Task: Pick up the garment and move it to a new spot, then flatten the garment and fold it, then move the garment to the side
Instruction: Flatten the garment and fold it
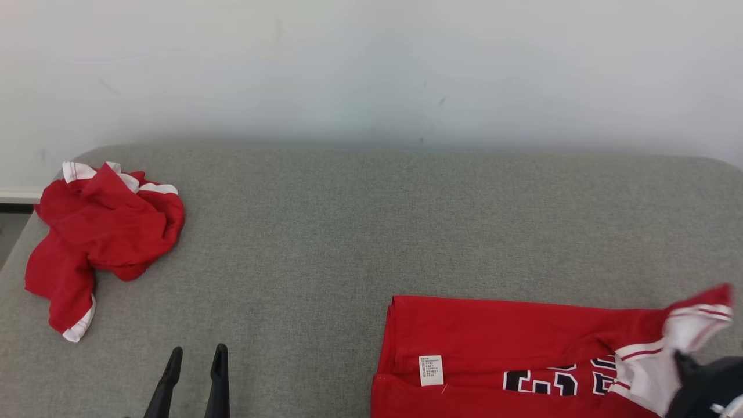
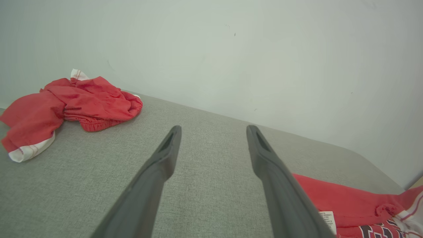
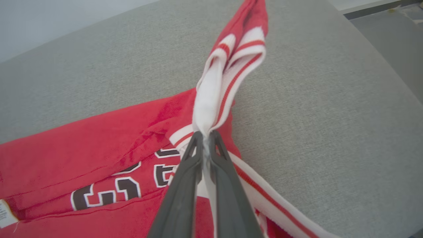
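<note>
The garment [image 1: 493, 337], a red jersey with black numbers, white striped trim and a white label, lies partly folded at the front right of the grey cushioned surface [image 1: 348, 232]. My right gripper [image 3: 205, 135] is shut on the garment's white striped edge [image 3: 228, 82], which it holds bunched and lifted off the surface. The head view has that gripper [image 1: 680, 355] at the lower right corner. My left gripper [image 1: 196, 351] stands open over bare grey fabric at the lower left, holding nothing. Its wrist view puts its fingers [image 2: 214, 130] apart, with the garment [image 2: 347, 201] to their right.
A second red garment [image 1: 98, 226] with white trim lies crumpled at the far left of the surface, also in the left wrist view [image 2: 76, 102]. A pale wall [image 1: 371, 69] rises behind. The surface's right edge drops to a grey floor [image 3: 396, 39].
</note>
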Available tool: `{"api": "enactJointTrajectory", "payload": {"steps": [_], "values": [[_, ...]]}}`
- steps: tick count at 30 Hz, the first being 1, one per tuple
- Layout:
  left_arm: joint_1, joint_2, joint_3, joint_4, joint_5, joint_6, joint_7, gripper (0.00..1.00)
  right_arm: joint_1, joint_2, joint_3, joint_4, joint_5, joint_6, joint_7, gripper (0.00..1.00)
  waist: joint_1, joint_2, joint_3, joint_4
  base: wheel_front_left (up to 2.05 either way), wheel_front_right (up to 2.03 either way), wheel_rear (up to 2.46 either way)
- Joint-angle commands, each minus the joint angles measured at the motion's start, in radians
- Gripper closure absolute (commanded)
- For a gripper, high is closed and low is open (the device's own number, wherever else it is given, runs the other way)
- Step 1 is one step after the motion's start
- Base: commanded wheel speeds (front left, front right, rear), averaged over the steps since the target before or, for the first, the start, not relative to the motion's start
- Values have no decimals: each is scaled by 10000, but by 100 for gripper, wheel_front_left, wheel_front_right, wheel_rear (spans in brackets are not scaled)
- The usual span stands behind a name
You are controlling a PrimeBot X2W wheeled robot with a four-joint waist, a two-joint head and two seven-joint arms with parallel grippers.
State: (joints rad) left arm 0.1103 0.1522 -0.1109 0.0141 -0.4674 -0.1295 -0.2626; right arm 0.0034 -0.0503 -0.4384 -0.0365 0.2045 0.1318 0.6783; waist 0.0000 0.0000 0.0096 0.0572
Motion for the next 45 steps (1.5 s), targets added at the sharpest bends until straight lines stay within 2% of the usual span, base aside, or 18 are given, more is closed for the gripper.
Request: {"api": "enactJointTrajectory", "payload": {"steps": [1, 4, 7, 15, 29, 40, 41, 42, 43, 45], "values": [[157, 25, -8, 21, -25, -14, -24, 0, 91, -10, 305, -27, 439, -24, 60, 100, 0, 0, -74, -32, 0, 0, 0], [130, 51, -25, 32, -65, -13, -24, 0, 172, 5, 1514, 158, 1381, -22, 73, 100, 0, 0, -129, -35, 0, 0, 0], [111, 91, -76, 25, -74, -5, -24, 0, 41, -16, 2540, 507, 1635, -24, -175, 100, 0, 0, -135, 16, 0, 0, 0], [-56, 169, -206, 26, -117, -5, -24, 0, -1058, -8, 4346, 2285, 2378, -24, -1257, 100, 0, 0, -23, 398, 0, 0, 0], [-91, 170, -289, 171, -109, -5, -24, 0, -2803, -6, 6769, 4966, 3504, -22, -2439, 100, 0, 0, 19, 711, 0, 0, 0], [-239, 183, -338, 236, -133, -5, -24, 0, -3387, -6, 7770, 6225, 4155, -22, -2926, 100, 0, 0, 40, 756, 0, 0, 0], [-250, 180, -344, 242, -121, -5, -24, 0, -3388, -3, 7887, 6256, 4234, -22, -2947, 94, 0, 0, 45, 746, 0, 0, 0], [-258, 181, -358, 249, -103, -5, -24, 0, -3396, 0, 7990, 6272, 4402, -22, -3016, 15, 0, 0, 48, 734, 0, 0, 0], [-266, 174, -371, 256, -77, -5, -24, 0, -3440, -1, 8048, 6278, 4548, -21, -3107, 0, 0, 0, 49, 718, 0, 0, 0], [-280, 152, -400, 274, -39, -5, -24, 0, -3584, -7, 8158, 6295, 4714, -22, -3237, 0, 0, 0, 48, 680, 0, 0, 0]]}}
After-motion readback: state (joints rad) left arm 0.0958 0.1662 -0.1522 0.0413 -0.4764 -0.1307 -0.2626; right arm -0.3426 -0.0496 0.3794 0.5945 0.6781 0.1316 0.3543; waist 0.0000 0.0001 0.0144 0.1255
